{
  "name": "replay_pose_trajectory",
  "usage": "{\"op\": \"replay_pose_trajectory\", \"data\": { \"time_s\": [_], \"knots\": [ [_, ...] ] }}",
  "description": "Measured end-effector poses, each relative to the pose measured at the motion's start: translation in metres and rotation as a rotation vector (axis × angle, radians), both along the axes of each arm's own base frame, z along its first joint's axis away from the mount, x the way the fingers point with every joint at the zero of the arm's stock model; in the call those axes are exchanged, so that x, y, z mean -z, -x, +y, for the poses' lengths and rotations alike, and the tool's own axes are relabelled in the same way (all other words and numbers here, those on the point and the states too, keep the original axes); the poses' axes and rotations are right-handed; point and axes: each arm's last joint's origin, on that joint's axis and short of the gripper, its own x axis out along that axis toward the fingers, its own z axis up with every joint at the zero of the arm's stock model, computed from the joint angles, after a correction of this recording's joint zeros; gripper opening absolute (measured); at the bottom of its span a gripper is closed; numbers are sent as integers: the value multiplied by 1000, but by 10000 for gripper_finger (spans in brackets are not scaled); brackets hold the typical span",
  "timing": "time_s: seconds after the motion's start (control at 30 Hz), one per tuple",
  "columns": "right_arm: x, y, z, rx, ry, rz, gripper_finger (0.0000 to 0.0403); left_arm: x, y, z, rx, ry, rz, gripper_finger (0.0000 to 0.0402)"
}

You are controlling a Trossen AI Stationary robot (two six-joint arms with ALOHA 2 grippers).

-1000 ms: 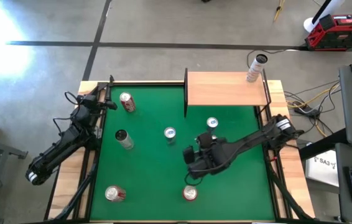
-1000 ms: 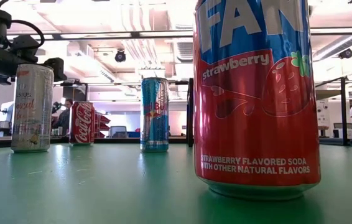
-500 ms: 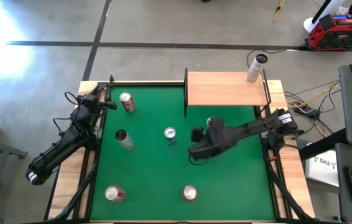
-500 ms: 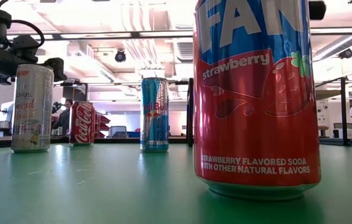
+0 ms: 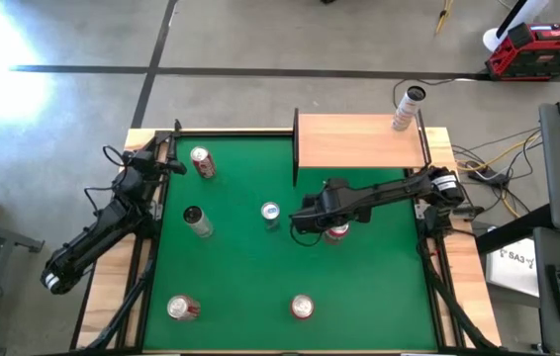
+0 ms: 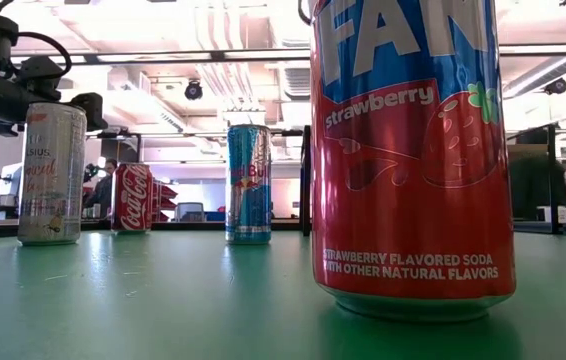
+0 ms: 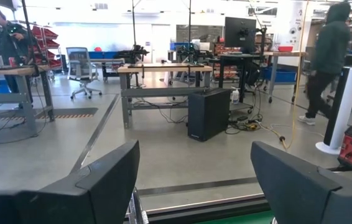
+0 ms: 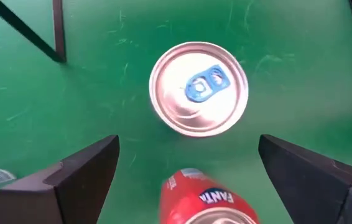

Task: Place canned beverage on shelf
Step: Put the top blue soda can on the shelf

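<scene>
Evidently the right gripper (image 5: 305,216) had been brought over the middle of the table (image 5: 231,267) to line up on a can. Its jaws stood released and wide, holding nothing. They hung above a can (image 5: 336,232) with a blue tab, whose top showed between and below the fingers in the right wrist view, not yet touched. That spread probably suited a descent around the can's body, and the arm reached in from the right edge, which kept the path back to the shelf (image 5: 359,141) short.

The shelf stood at the far edge, toward the right corner, raised on its dark frame. One can, the shelf can (image 5: 407,109), was upright at its far right corner, so the rest of the board remained free for the next one.

The left gripper (image 5: 166,163) waited by the far left corner, likely parked clear of the work. Its fingers were parted and empty in its wrist view.

Seven cans could be counted from above: one on the shelf and six on the table. Those six were the red can, the can (image 5: 270,213) just left of the gripper, the silver can (image 5: 196,220), the far-left can (image 5: 201,161), the near-left can (image 5: 183,308) and the front can (image 5: 303,308). The right arm hid another. There was one shelf and two arms.
</scene>
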Motion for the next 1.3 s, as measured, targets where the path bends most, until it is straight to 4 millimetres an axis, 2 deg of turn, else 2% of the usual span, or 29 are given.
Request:
{"op": "replay_pose_trajectory", "data": {
  "time_s": [0.4, 0.83, 1.3],
  "knots": [
    [10, 3, -4, -14, 44, 30, 378, 0, 0, 0, 0, 0, 0, 293],
    [34, -1, -28, -40, 42, 25, 378, 0, 0, 0, 0, 0, 0, 293],
    [38, 1, -34, -25, 15, 33, 378, 0, 0, 0, 0, 0, 0, 293]
  ]
}}
